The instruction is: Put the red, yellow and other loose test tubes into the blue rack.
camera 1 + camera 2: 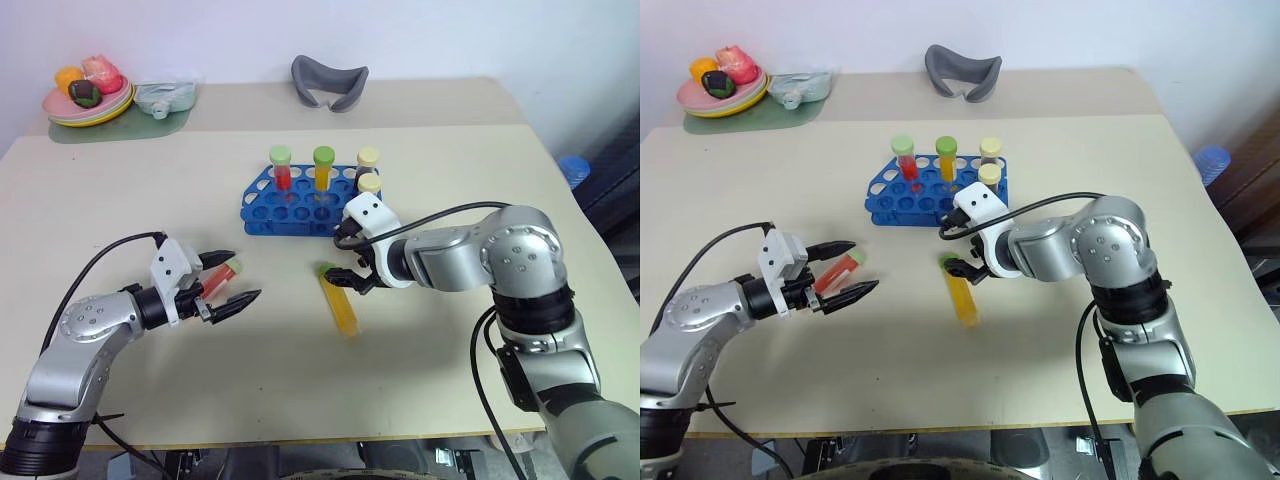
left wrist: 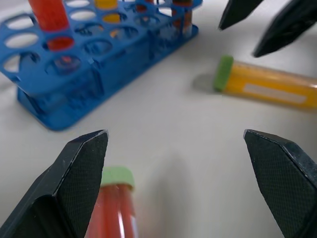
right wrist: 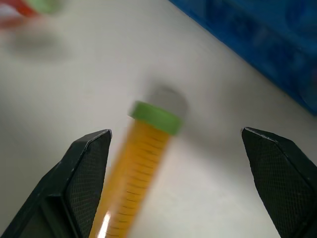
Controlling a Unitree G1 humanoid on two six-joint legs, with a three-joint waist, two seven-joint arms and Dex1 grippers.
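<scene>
Two tubes loose on surface: red tube between wide left tool, yellow tube under wide right tool, both set for grasping. Rack far-centre, four tubes upright.

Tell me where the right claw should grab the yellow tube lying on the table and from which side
Probably from above, closing across the body of the yellow tube just below its green cap. It lies flat on the table, cap end towards the blue rack, so only its sides are free. The right claw hangs open over the cap end, already close to straddling it.
</scene>
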